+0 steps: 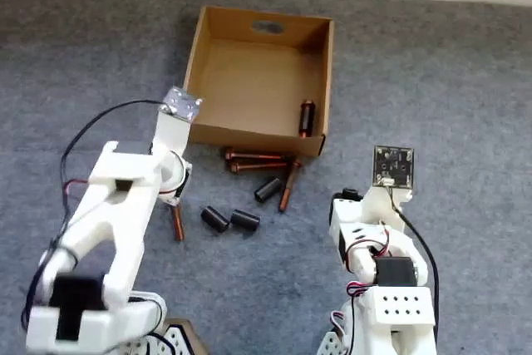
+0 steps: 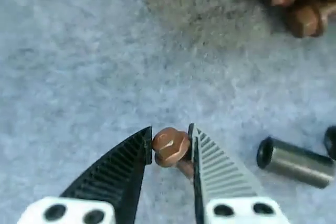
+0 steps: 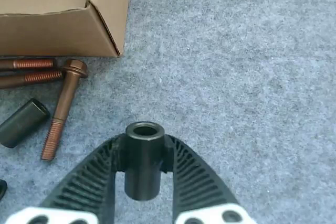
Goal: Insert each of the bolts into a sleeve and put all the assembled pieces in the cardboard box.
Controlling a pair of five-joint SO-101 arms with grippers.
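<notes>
My left gripper (image 2: 169, 136) is shut on the head of a copper bolt (image 2: 170, 148), which hangs down to the carpet left of the loose parts (image 1: 177, 223). My right gripper (image 3: 142, 142) is shut on a black sleeve (image 3: 143, 160), held upright with its bore showing, to the right of the parts and below the cardboard box (image 1: 260, 81). One assembled piece (image 1: 307, 118) lies inside the box by its right wall. Three loose bolts (image 1: 258, 165) lie just in front of the box. Three black sleeves (image 1: 244, 221) lie among and below them.
Grey carpet covers the table. In the right wrist view the box corner (image 3: 102, 19) stands beyond a loose bolt (image 3: 63, 109) and a sleeve (image 3: 23, 123). In the left wrist view a sleeve (image 2: 296, 162) lies close beside my gripper, and two bolt heads (image 2: 294, 3) lie farther off.
</notes>
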